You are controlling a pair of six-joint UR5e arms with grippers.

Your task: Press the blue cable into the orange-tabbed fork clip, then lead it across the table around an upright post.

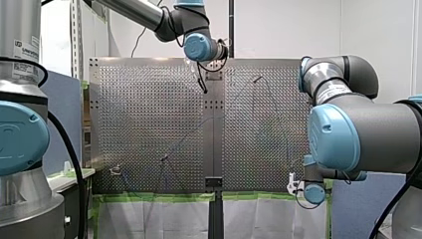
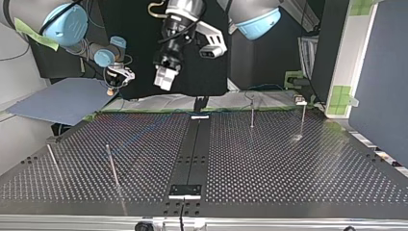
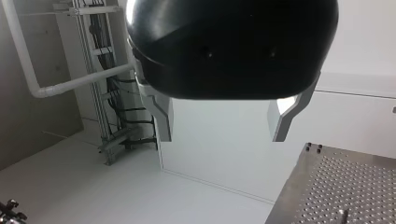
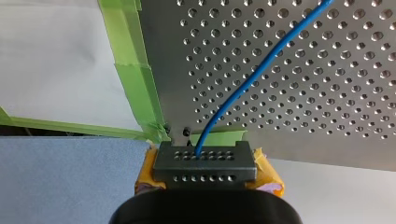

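My right gripper [image 4: 204, 161], yellow-padded, is clenched on the thin round blue cable [image 4: 261, 70], which runs ahead of its fingers over the perforated metal table [image 4: 336, 98]. My left gripper [image 3: 222, 122] has its angular metal fingers released, with nothing between them.

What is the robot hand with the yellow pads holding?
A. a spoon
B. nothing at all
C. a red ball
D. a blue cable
D: in the right wrist view the blue cable runs straight into the right gripper, which is closed on it between its yellow pads.
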